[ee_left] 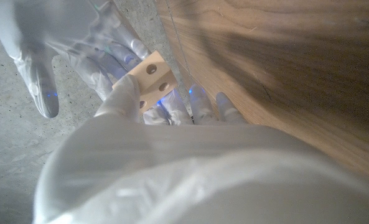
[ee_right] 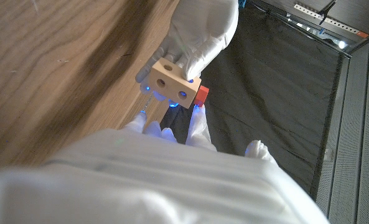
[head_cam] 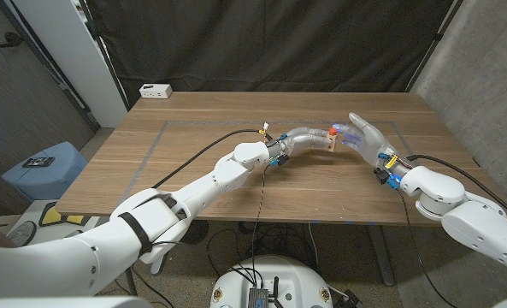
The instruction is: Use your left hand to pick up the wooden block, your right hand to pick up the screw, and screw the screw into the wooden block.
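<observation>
The left hand (head_cam: 309, 137) clamps the wooden block (head_cam: 332, 139) above the table (head_cam: 185, 128), fingers closed around it. Just beside the block, the right hand (head_cam: 366, 137) reaches in with its fingers spread; whether they pinch the red screw (ee_right: 200, 95), which sits touching the block's side, I cannot tell. The block shows at least 2 open holes in the right wrist view. If the screw is tilted against its hole it may jam or drop; a loose grip could let the block twist.

screw (ee_right: 200, 94): block (ee_right: 169, 83) is hiding most of it
right hand (head_cam: 366, 138): grip is staying unclear, fingertips blurring
</observation>
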